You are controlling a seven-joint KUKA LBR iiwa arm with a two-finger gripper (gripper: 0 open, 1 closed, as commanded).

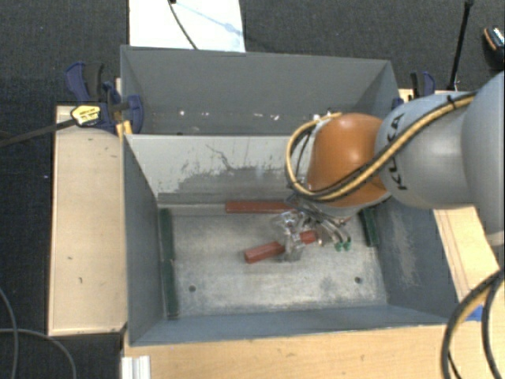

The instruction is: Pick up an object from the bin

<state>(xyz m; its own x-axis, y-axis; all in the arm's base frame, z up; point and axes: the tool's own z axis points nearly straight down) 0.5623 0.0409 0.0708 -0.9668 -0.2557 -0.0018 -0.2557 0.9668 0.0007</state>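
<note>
In the camera view the arm comes in from the right, and its orange cover, with yellow and black cables looped around it, hangs over the right back part of the grey bin. Under the cover the metal gripper is low, at the bin floor. A short red-brown bar lies there, a little slanted: its longer part sticks out to the left of the gripper, and a small red piece shows just at the gripper's right side, so the gripper sits across the bar. If the gripper is wide or narrow, I cannot tell. Behind the gripper, along the foot of the back wall, lies a longer red-brown bar, apart from it. A small green thing is near on the right. One dark green strip lies further right, another green strip far left by the wall.
</note>
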